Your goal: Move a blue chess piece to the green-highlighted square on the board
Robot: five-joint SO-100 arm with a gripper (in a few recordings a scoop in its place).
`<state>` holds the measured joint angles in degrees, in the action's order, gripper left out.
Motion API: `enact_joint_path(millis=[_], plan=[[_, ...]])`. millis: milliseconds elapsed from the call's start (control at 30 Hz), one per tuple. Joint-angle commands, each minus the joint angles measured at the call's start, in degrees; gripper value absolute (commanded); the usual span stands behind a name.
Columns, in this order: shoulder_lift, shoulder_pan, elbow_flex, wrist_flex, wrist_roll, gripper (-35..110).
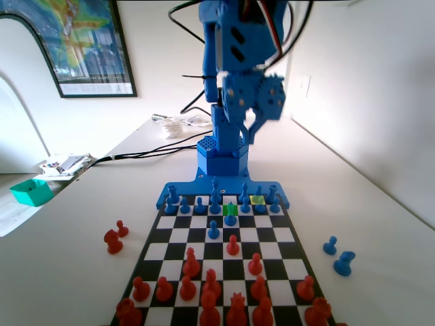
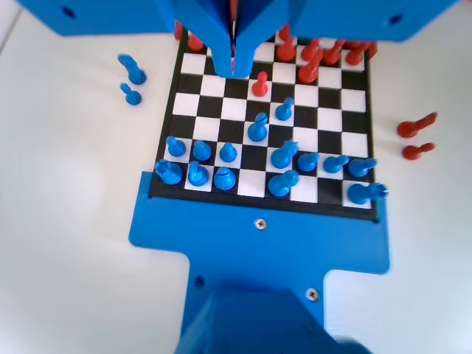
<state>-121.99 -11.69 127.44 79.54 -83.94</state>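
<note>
The board lies in front of the blue arm, blue pieces on its far rows and red ones on the near rows. The green-highlighted square is in the second far row. A blue chess piece stands at its near edge and overlaps it; I cannot tell which square its base is on. In the wrist view that piece stands just ahead of the blue rows. My gripper hangs high above the board's far end, blurred. In the wrist view the gripper has its jaws pressed together with nothing between them.
A yellow-tinted square lies right of the green one. A lone blue pawn and a red pawn stand mid-board. Two blue pieces rest off the board at right, two red pieces at left. A teal box sits far left.
</note>
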Motion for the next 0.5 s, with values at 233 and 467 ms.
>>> enact_joint_path(millis=[233, 467], plan=[[6.94, -6.42, 6.86, -11.25, 7.73, 5], [11.95, -9.76, 8.61, -16.00, 12.13, 7]])
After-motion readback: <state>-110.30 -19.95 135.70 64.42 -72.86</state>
